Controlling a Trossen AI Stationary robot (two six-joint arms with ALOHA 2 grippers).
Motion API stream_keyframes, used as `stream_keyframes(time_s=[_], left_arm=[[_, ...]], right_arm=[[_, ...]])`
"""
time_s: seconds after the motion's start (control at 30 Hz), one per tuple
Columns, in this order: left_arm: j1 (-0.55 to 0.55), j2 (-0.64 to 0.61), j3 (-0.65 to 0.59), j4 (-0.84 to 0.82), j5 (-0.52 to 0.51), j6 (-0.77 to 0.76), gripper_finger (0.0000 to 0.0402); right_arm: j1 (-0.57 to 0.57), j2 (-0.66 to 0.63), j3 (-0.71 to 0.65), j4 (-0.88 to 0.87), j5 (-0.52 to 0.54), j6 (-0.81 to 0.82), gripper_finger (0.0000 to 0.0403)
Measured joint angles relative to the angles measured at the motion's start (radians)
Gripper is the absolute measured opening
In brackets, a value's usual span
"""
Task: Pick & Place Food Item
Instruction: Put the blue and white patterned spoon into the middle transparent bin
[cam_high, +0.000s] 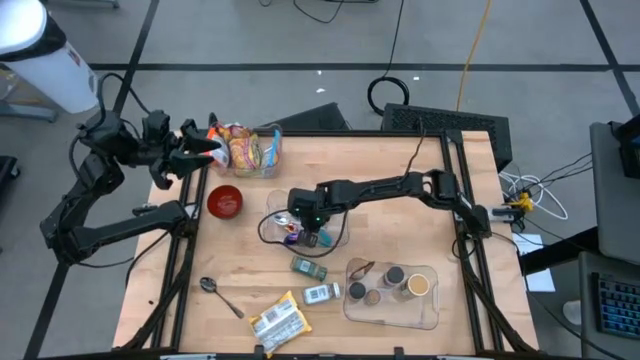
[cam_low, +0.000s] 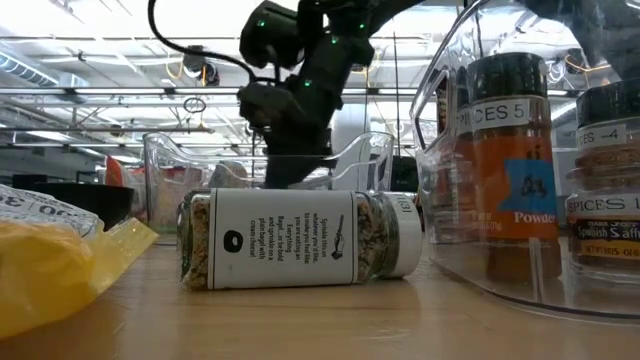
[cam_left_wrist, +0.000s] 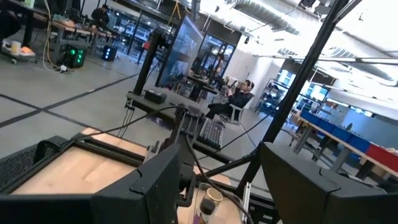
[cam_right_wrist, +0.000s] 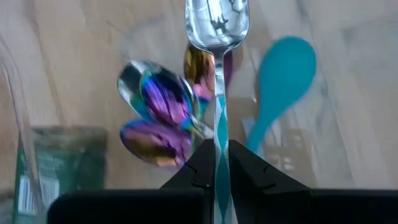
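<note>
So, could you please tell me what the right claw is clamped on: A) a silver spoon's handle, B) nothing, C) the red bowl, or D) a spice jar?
A: in the right wrist view, the right claw is shut on the silver spoon, gripping its handle.

Two loose spice jars (cam_high: 309, 267), one red bowl (cam_high: 225, 201)
</note>
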Motion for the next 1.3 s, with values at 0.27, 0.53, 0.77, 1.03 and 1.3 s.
stream_keyframes(time_s=[0.27, 0.53, 0.77, 1.03, 1.3], left_arm=[[0.000, 0.000, 0.000, -0.044, 0.000, 0.019, 0.0230], [0.000, 0.000, 0.000, -0.043, -0.009, 0.019, 0.0230], [0.000, 0.000, 0.000, -0.043, -0.027, 0.036, 0.0230], [0.000, 0.000, 0.000, -0.043, -0.027, 0.038, 0.0230], [0.000, 0.000, 0.000, -0.042, -0.028, 0.042, 0.0230]], right_arm=[[0.001, 0.004, -0.051, 0.023, 0.000, 0.022, 0.0013], [0.008, 0.001, -0.109, 0.049, -0.001, 0.037, 0.0015], [0.008, 0.003, -0.115, 0.095, -0.002, 0.041, 0.0038], [0.008, 0.002, -0.118, 0.158, -0.002, -0.009, 0.0078], [-0.007, -0.043, -0.118, 0.181, -0.001, -0.016, 0.0145]])
